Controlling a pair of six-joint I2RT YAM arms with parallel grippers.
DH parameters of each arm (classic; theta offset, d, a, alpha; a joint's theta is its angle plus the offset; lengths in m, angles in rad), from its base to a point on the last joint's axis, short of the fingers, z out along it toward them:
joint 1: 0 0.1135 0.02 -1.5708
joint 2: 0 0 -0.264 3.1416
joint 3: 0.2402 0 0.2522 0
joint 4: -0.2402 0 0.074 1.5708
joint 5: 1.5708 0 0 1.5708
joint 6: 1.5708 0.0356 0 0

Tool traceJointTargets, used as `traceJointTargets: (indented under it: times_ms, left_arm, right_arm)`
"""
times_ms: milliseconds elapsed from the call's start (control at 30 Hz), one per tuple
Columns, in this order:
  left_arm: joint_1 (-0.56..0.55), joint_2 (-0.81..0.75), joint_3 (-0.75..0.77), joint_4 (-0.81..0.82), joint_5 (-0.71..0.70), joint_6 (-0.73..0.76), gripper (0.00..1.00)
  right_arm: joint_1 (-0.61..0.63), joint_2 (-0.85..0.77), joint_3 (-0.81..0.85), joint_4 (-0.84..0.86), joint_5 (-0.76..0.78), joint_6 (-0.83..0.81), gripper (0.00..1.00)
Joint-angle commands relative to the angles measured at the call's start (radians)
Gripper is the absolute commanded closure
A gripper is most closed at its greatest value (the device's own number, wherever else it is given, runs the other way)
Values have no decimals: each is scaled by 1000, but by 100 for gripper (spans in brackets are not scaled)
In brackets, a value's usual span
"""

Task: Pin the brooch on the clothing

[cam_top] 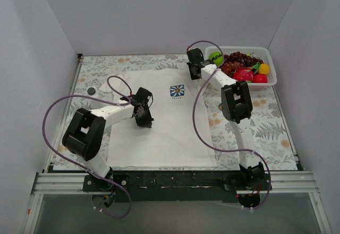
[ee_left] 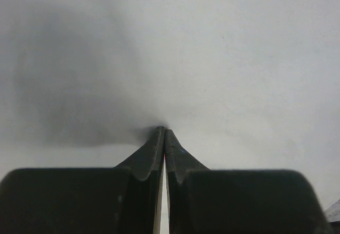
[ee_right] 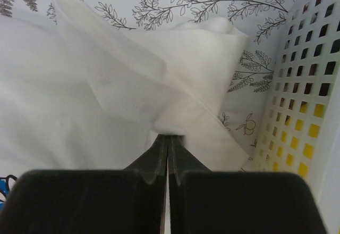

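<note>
Right wrist view: right tool (ee_right: pixel 168 136) pinched shut on a fold of the T-shirt (ee_right: pixel 106 101); left tool (ee_left: pixel 163 130) closed, tips pinching cloth; brooch (cam_top: pixel 92 91) near the left edge of the tabletop (cam_top: pixel 265 133).

Plain white far wall panel (cam_top: pixel 175 16), matte, evenly lit. Plain white left wall panel (cam_top: pixel 32 85) and plain white right wall panel (cam_top: pixel 319 85) angle in toward far wall, boxing table in on three sides. White table cover printed with grey leaves and small orange flowers (cam_top: pixel 265 133) runs wall to wall. Silver metal rail (cam_top: pixel 170 189) along near table edge. Dull grey-green panel (cam_top: pixel 175 212) nearest of all. Light soft, diffuse; shadows faint.
</note>
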State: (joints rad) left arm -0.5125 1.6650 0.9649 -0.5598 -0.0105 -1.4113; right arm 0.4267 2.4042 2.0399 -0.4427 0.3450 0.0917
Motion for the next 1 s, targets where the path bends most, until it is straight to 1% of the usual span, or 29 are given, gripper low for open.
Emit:
traceJointTargets:
  times_ms: [0,133,233,400,533,600,667,733,867,900,967]
  left_arm:
    - [-3,2,-71,-144,-51,-5,100]
    - [-3,1,-75,-167,-78,-5,100]
    - [-3,-13,-45,-172,-91,12,100]
    - [-12,-59,60,-172,-105,63,100]
    - [-55,-82,156,-164,-102,74,100]
    - [-78,-91,166,-134,-80,68,100]
    - [-112,-93,169,-97,-50,55,100]
    - [-147,-87,163,-77,-34,31,100]
    - [-205,-44,132,-22,9,-12,100]
    - [-216,-37,123,-8,59,-23,100]
    - [-253,-30,97,35,89,-54,100]
  right_arm:
    - [-5,-25,26,-21,120,-50,99]
    - [-3,-48,26,-17,156,-70,99]
    - [-3,-66,29,-16,140,-67,99]
    - [0,-135,-9,38,40,-58,99]
    - [0,-177,-38,100,-55,-49,99]
    - [0,-206,-76,180,-110,-46,99]
    - [0,-209,-112,225,-142,-40,99]
    - [1,-172,-78,236,-156,-35,99]
    - [4,-64,34,173,-161,-37,99]
    - [6,-30,46,165,-166,-35,99]
    - [3,-11,46,171,-167,-32,99]
